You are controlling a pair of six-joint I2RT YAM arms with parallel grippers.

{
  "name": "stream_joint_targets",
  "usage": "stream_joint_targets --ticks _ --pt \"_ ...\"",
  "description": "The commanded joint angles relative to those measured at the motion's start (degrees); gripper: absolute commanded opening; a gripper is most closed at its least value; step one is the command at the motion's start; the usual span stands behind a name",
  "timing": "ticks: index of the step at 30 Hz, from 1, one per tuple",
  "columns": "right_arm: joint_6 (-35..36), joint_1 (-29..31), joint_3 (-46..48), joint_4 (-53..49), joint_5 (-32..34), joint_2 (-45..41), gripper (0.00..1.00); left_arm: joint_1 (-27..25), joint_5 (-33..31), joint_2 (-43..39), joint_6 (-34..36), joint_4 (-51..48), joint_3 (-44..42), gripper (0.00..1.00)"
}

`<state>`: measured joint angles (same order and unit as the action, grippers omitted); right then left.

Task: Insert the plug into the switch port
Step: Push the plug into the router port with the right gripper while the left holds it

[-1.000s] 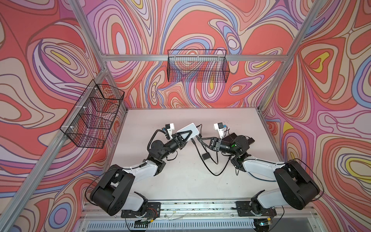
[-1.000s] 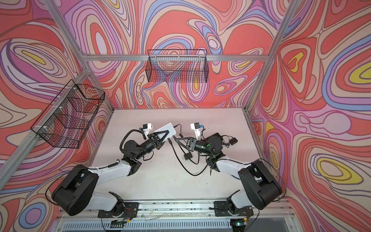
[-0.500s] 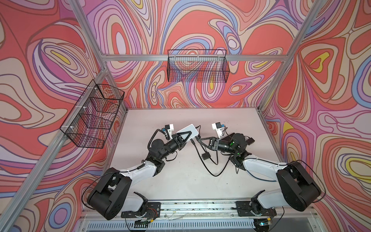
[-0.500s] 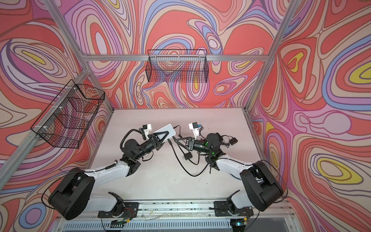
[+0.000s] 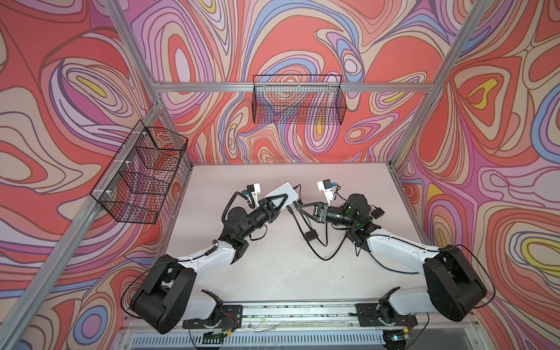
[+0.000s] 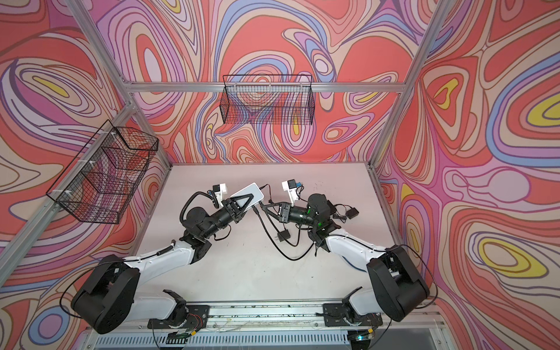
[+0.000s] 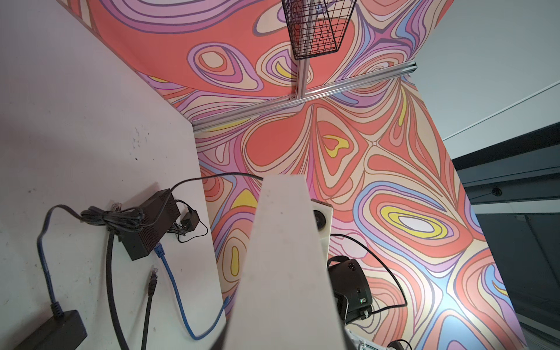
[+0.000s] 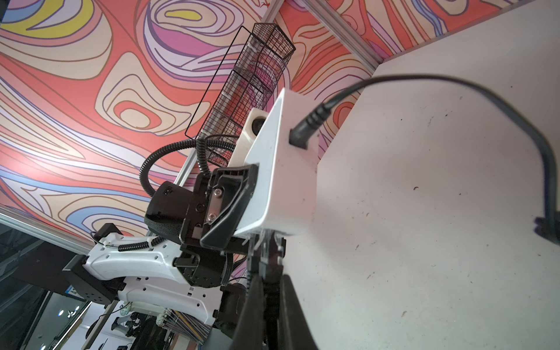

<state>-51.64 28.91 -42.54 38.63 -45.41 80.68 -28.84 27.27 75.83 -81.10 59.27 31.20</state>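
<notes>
Moved since before: the right gripper (image 5: 298,206) has come a little closer to the switch (image 5: 283,192), and the left arm (image 5: 209,257) has sunk slightly at its shoulder. The switch stays almost at the same place.
Left gripper (image 5: 274,206): closed on the switch, with 1 finger over its upper face and 1 under it.
Right gripper: closed on the plug (image 8: 264,246). It holds the dark boot behind the clear head, with 1 finger on each side of the cable.
Plug: the clear head touches the lower edge of the switch. We cannot tell if it is already inside a port.
Switch: held in the air and tilted, over the far middle of the table (image 5: 272,272). A black power lead (image 8: 309,124) sits in its side face.
Edges: the switch is well apart from the back wall and from both side edges of the table. The wrist of the right arm is nearer to the right edge, where a black adapter (image 5: 378,212) lies.
Open room: between the 2 arms the near half of the table carries only a loop of black cable (image 5: 321,251) and a small black block (image 5: 310,235). We see free surface behind the switch and to the left of the left arm.
Right side clutter: the left wrist view shows a black power brick (image 7: 148,224) and a blue cable (image 7: 172,285) lying there.
Baskets: 2 wire baskets hang on the walls, the back basket (image 5: 298,100) and the left basket (image 5: 142,175), both well apart from the grippers.
</notes>
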Motion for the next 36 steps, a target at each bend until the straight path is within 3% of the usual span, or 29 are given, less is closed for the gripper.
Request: stream_joint_targets --ticks 1,9,17,36 --pt "4.67 0.36 -6.85 4.11 7.29 0.39 0.00 -5.17 23.23 -1.83 2.36 -9.72 -1.14 0.00" --pt "8.97 0.37 -12.21 -2.92 3.78 1.57 0.00 -5.26 26.36 -4.73 6.70 -18.98 -0.45 0.00" --pt "10.93 0.39 -12.86 -5.28 0.28 2.56 0.00 -5.17 28.06 -4.62 6.90 -18.21 -1.14 0.00" --pt "11.75 -3.07 -12.37 -5.69 -0.18 0.53 0.00 -5.09 31.42 -4.13 11.21 -23.61 -5.08 0.00"
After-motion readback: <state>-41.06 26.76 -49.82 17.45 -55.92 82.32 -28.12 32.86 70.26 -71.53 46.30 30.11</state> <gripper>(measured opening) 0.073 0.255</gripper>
